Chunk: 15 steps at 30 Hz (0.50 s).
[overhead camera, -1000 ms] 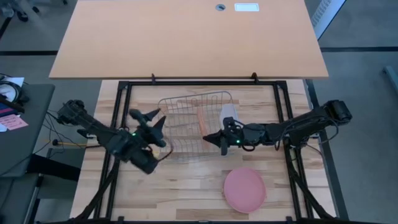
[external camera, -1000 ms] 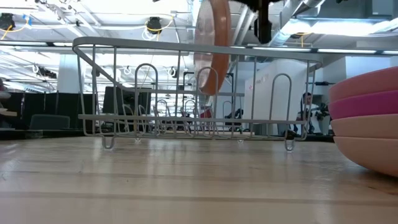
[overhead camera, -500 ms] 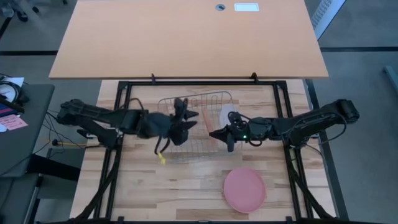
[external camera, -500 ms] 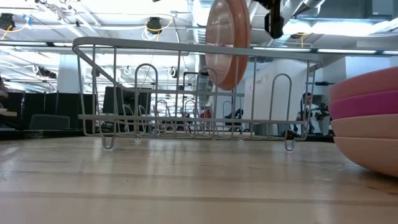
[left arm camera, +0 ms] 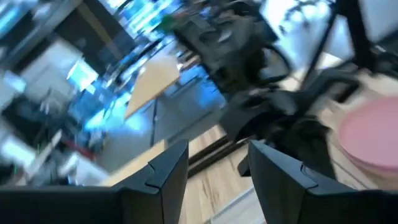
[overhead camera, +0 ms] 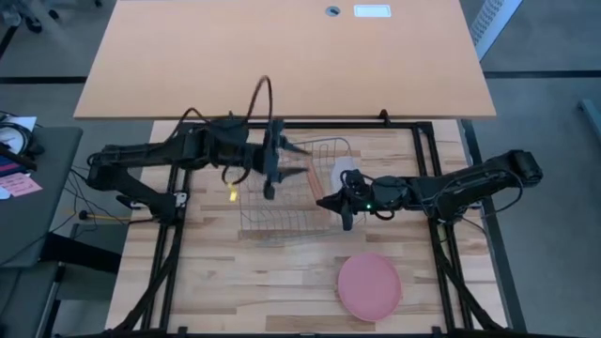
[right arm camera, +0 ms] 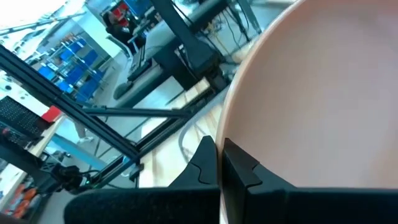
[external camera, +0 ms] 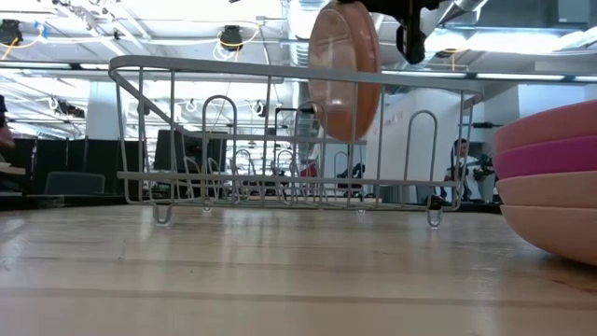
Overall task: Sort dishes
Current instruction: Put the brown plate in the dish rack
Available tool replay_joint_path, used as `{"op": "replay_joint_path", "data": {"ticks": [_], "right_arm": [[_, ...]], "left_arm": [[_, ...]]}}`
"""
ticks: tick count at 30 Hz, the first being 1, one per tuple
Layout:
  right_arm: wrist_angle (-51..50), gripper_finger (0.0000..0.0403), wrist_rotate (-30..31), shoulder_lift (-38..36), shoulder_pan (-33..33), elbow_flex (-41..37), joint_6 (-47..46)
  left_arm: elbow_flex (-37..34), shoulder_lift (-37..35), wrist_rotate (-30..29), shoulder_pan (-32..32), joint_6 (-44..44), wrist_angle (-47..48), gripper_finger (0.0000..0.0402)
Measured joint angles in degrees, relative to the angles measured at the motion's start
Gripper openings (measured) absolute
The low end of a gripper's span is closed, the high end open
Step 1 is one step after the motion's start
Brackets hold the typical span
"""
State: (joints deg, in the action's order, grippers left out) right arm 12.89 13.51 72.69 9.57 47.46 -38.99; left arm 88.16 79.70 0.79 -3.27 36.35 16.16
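Observation:
My right gripper [overhead camera: 331, 203] is shut on a salmon-orange plate [external camera: 345, 70] that stands on edge over the wire rack [overhead camera: 291, 192]. From above, the plate shows as a thin orange line [overhead camera: 308, 180]. My left gripper [overhead camera: 282, 169] hovers open and empty over the rack's far left part, and its two fingers stand apart in the left wrist view [left arm camera: 214, 174]. A stack of plates [overhead camera: 369, 284] in pink, magenta and salmon lies flat on the table near the front edge. It also shows in the low view [external camera: 550, 187]. My right gripper pinches the plate's rim [right arm camera: 231, 134] between its two fingers [right arm camera: 208, 165]. It comes from the table's right side, at the plate's upper edge. The plate hangs on edge below the gripper [external camera: 410, 28]. Its lower half dips below the rack's top rail [external camera: 233, 65], clear of the rack's floor.
A black frame [overhead camera: 178, 178] borders the wooden table on the left, right and far sides. A large orange board [overhead camera: 282, 56] lies beyond the far edge. Bare wood [overhead camera: 272, 282] lies between the rack and the front edge, left of the plate stack.
My left arm has swung from the table's near left, up and toward the far edge, and now reaches over the rack, still open. My right gripper has carried the plate a little toward the table's right. The plate has turned more face-on to the low view.

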Motion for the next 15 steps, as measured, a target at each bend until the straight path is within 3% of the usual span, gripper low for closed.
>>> {"op": "replay_joint_path", "data": {"ticks": [3, 9, 15], "right_arm": [[0.50, 0.0000, 0.05, 0.00, -0.60, 0.02, 2.03], [1.21, 0.0000, -0.91, 0.00, -0.73, 0.02, 4.64], [3.97, 0.0000, -1.09, 0.00, -0.72, 0.02, 8.08]], "left_arm": [[0.00, 0.00, -0.29, -1.90, -4.62, 1.52, 0.0160], [-0.04, 0.11, 2.81, -6.09, -2.80, 16.07, 0.0160], [-0.18, 0.81, 3.62, -8.73, -11.18, 19.46, 0.0160]]}}
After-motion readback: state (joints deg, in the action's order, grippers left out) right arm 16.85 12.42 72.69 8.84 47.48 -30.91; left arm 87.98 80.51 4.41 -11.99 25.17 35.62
